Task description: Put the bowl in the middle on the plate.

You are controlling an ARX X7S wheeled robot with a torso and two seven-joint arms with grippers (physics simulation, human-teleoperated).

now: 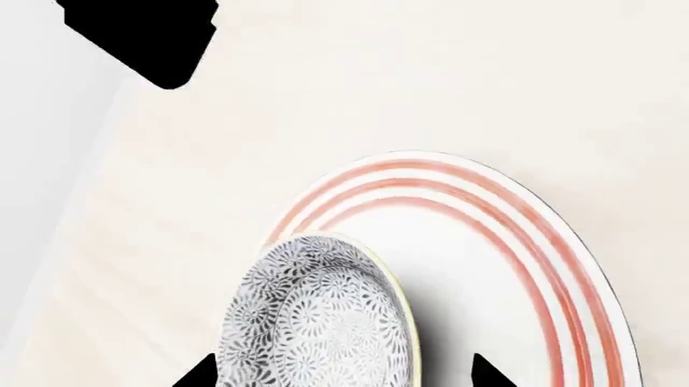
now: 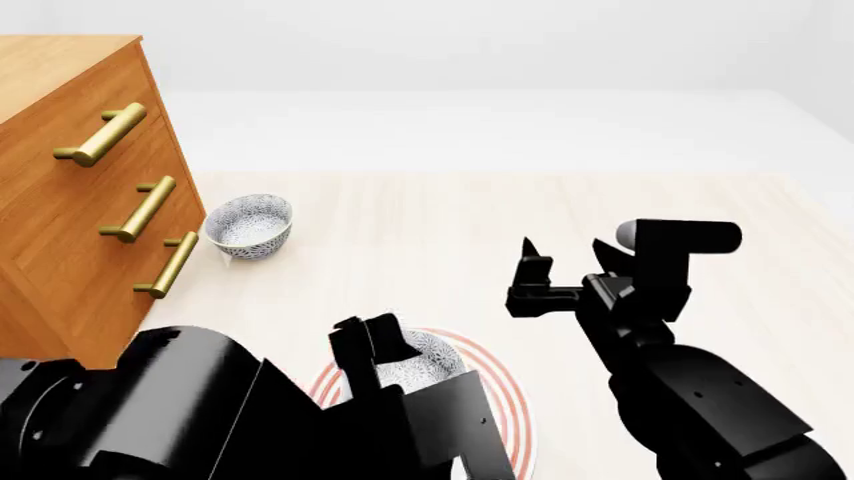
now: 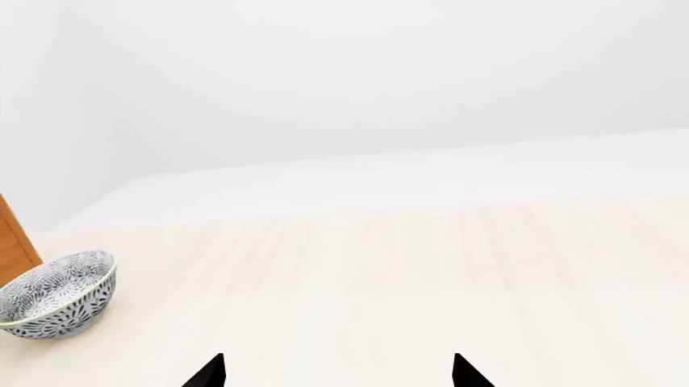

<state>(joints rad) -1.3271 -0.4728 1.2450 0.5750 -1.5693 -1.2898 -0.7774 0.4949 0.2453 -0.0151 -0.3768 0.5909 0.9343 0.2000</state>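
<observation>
Head view: the left gripper point(image 2: 378, 338) hangs over the bowl point(image 2: 416, 362), which sits on the plate point(image 2: 501, 395) toward its rim, on the pale table point(image 2: 441, 230). In the left wrist view, the 2 fingertips point(image 1: 490, 372) stand apart, 1 on each side of the bowl point(image 1: 319, 318), neither seen touching it; the plate point(image 1: 506, 266) lies under it. The right gripper point(image 2: 567, 262) is raised clear, its fingertips point(image 3: 463, 372) spread wide and holding nothing. A second patterned bowl point(image 2: 248, 225) stands beside the wooden dresser point(image 2: 74, 190).
</observation>
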